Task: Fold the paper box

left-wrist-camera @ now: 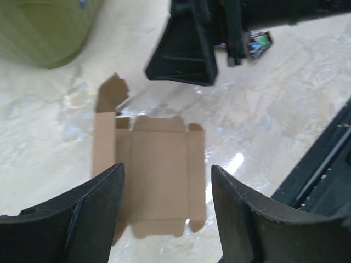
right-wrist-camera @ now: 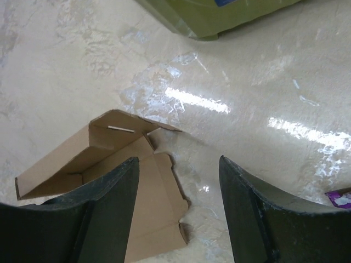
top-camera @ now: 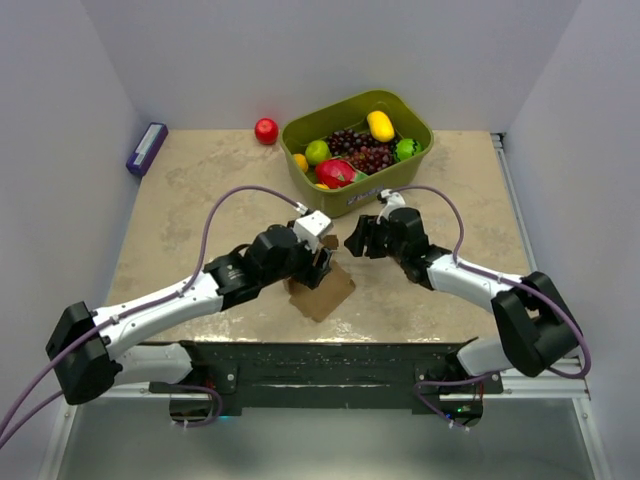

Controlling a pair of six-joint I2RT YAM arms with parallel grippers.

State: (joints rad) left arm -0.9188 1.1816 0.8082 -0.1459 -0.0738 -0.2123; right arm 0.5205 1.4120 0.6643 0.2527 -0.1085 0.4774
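Top: paper box (top-camera: 325,290) lies mostly flat on the table (top-camera: 200,190) near the front edge. Left gripper (top-camera: 322,262) is over it, right gripper (top-camera: 356,243) just beside.
Left wrist: fingers apart, nothing held; sheet below, one side panel raised.
Right wrist: jaws apart, empty; raised panel by the left finger.
Thin card: probably light, creases easily, slides on the glossy top. I'd pinch the raised panel's edge and pin the base.

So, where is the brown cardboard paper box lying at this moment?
In the top view the brown cardboard paper box lies on the beige table near its front edge, around the middle, beneath the left gripper and before the olive-green plastic bin.
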